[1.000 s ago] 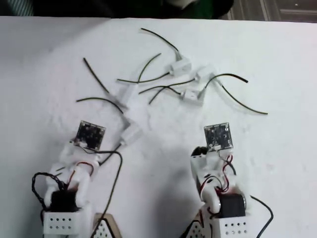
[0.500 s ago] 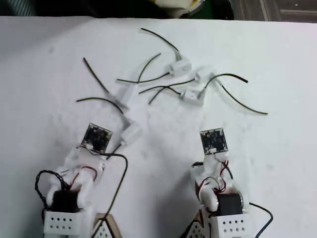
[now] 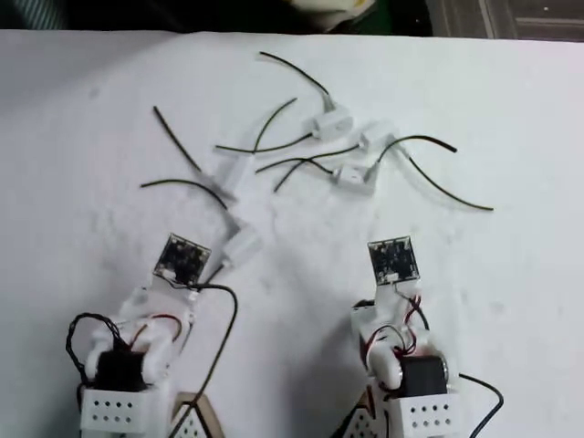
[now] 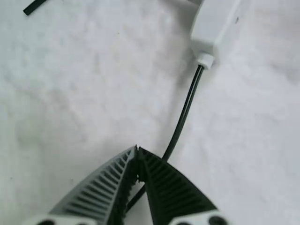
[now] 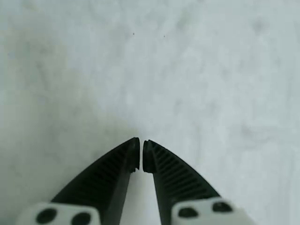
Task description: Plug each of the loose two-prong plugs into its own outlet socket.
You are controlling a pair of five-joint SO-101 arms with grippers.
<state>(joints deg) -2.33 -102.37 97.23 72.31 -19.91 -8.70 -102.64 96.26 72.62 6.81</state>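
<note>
Plug (image 4: 213,23), a boxy white plastic piece, lay just beyond the left gripper (image 4: 137,152). Its ribbed black fingers (image 4: 108,187) met tip to tip on nothing, and a thin black cord (image 4: 183,117) passed under one. The right gripper (image 5: 141,150) was likewise closed and empty over the mottled white table (image 5: 197,61). Farther out, more white blocks (image 3: 351,176) and curling leads (image 3: 438,187) lay scattered mid-table, with open surface toward the side edges.

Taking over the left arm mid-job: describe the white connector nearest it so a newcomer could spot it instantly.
On the white table, look just ahead of the left arm's end effector. A small white rectangular plastic connector lies there alone. Unlike the other white connectors clustered farther back among short black wires, its black cord runs back beneath that end effector.
</note>
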